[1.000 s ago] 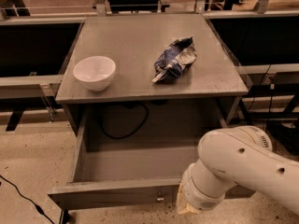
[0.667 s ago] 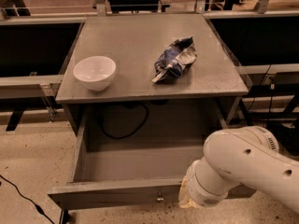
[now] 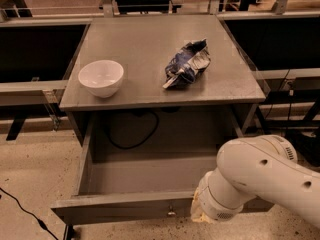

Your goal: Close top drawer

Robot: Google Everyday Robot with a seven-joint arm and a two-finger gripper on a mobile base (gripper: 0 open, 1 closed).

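Hand low at top drawer front, just right of brass knob; we cannot tell its grip; drawer stands pulled out under tabletop holding white bowl, crumpled snack bag.

Wide grey top drawer: uniform matt grey on front and inner walls, no pattern; small centre knob brass-coloured. Square grey table top: the same plain grey. Round ceramic bowl: plain white. Crumpled foil snack bag: dark blue with white and black patches. Looped cable inside the drawer box: black. Smooth robot arm casing: off-white, dotted with a few small dark holes. Gripper, low at the drawer front just right of the knob: cream to yellowish. Floor: beige with fine dark speckles.
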